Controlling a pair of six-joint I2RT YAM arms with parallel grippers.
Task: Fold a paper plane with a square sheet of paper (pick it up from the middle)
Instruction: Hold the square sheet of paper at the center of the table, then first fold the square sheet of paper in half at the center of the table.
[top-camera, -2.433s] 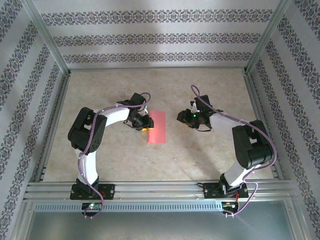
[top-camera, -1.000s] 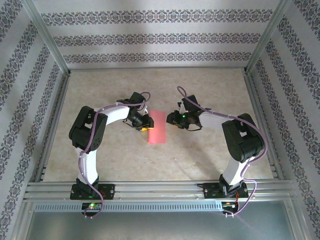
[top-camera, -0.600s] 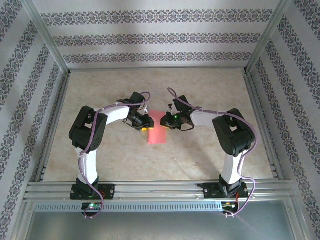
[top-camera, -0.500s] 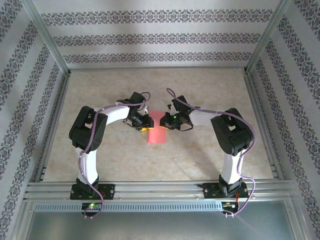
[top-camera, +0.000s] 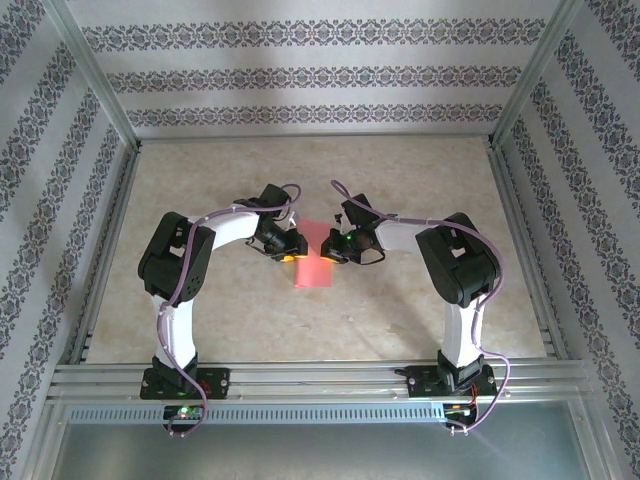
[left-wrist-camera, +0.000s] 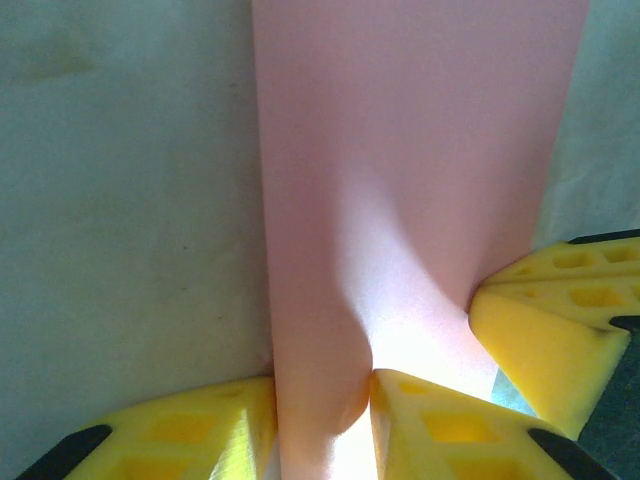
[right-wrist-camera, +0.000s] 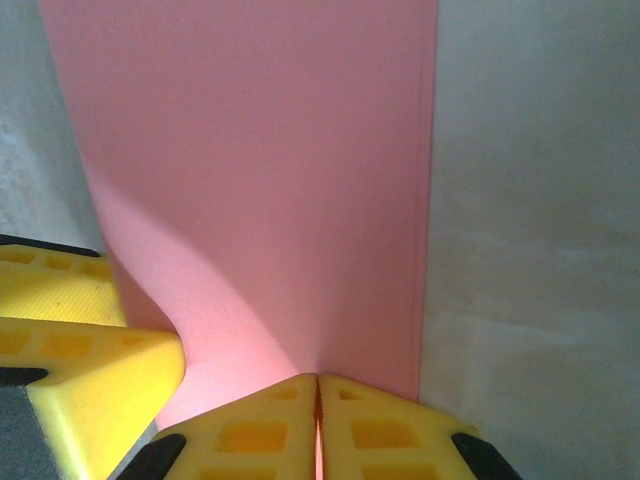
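The pink-red paper (top-camera: 313, 272) lies mid-table (top-camera: 420, 310) as a narrow strip (long axis 6 to 12). At its 9 o'clock edge the left gripper (top-camera: 292, 253) has fingers (left-wrist-camera: 200, 440) apart with paper between them; whether it grips, I cannot tell. At 3 o'clock the right gripper (top-camera: 327, 250) is pinched tight on the paper.

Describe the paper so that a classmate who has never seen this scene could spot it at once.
Look at the middle of the beige table, where the left gripper and right gripper come together. The sheet of paper lies under their tips, stretching towards the arm bases. It is the only pink-red thing, a plain narrow rectangle.
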